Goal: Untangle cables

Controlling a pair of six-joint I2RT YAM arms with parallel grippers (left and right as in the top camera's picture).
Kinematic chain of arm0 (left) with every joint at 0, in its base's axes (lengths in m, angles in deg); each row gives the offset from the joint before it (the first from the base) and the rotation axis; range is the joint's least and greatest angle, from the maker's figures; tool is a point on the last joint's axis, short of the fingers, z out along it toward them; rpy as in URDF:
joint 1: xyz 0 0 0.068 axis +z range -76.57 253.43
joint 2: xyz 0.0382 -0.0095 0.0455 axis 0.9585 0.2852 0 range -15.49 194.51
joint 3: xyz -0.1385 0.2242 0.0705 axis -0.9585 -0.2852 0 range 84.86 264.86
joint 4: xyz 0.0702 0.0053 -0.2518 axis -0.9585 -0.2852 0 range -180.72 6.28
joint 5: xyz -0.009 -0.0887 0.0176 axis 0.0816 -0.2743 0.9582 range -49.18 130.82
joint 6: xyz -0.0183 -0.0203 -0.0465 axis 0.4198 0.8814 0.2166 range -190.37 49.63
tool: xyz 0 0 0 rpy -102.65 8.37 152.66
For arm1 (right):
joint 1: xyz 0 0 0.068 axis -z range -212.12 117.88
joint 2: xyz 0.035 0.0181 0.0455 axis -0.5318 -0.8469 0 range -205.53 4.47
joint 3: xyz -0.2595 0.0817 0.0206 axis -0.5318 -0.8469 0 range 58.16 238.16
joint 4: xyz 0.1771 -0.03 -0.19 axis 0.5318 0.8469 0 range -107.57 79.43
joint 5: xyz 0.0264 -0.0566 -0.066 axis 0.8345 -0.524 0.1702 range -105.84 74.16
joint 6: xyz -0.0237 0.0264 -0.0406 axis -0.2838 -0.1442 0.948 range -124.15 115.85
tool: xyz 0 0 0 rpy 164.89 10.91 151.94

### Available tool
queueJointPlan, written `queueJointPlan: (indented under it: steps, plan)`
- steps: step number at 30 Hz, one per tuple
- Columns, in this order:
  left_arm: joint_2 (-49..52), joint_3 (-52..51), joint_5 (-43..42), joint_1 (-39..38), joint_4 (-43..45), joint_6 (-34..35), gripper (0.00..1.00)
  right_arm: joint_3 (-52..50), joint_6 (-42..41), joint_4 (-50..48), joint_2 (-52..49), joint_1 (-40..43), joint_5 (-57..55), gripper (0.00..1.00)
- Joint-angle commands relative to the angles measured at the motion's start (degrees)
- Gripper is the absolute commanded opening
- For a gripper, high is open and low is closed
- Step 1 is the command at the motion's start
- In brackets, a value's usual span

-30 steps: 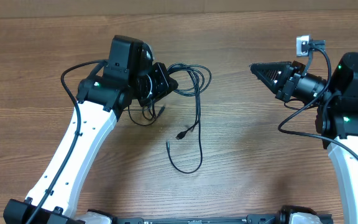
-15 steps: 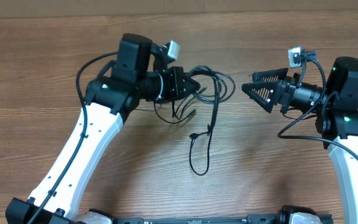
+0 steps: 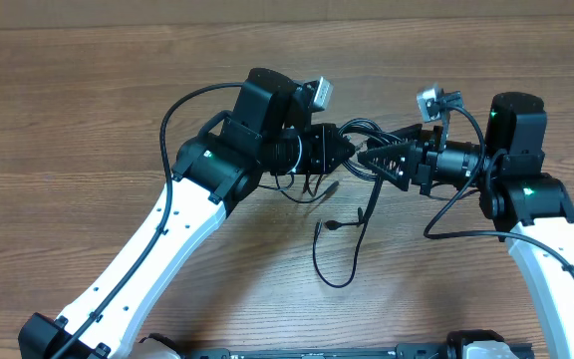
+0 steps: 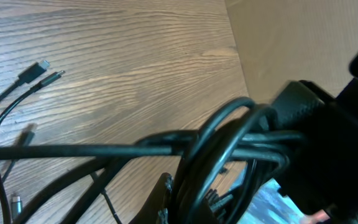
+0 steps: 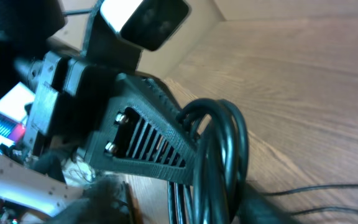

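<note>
The left hand (image 3: 344,155) is pinched tight on a bunch of thin black cables (image 4: 216,149). It holds them over the middle of the wooden counter (image 3: 88,100), a bit closer to the far edge. The right hand (image 3: 369,162) is pushed up against the same bunch from the other side, but I cannot tell if it is wide or gripping. One long loop and a small plug (image 3: 334,224) trail from the bunch toward the near edge.

Cables (image 3: 362,128) bunched between left fingers (image 3: 339,152) and right fingers (image 3: 382,160); loose ends (image 3: 335,225) hanging just in front.
</note>
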Motion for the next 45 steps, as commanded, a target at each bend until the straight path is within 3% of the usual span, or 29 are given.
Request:
queueJointPlan:
  steps: [1,11,14,17,23,33,45]
  plan:
    - [-0.07,0.02,1.49,0.07,0.24,1.05,0.04,1.01,0.79,-0.09,0.90,-0.11,-2.25,0.42]
    - [-0.07,0.02,3.85,0.11,-3.74,1.03,0.04,0.98,0.81,-0.11,0.90,-0.09,-6.21,0.45]
    - [-0.07,0.02,3.78,0.11,-4.00,1.03,0.04,1.01,0.81,-0.11,0.90,-0.09,-6.38,0.34]
    - [-0.07,0.02,3.80,0.11,-3.80,1.05,0.04,1.01,0.81,-0.07,0.90,-0.09,-6.36,0.17]
    - [-0.07,0.02,4.13,0.11,-2.99,1.01,0.04,1.01,0.17,-0.11,0.90,-0.09,-6.27,0.04]
    - [-0.07,0.00,14.53,6.73,-17.59,3.63,0.04,1.01,-1.46,-1.22,1.07,5.77,1.11,0.04]
    - [-0.07,0.00,14.53,16.98,-26.29,3.67,0.04,1.01,-3.08,-0.26,1.05,20.57,6.95,0.04]
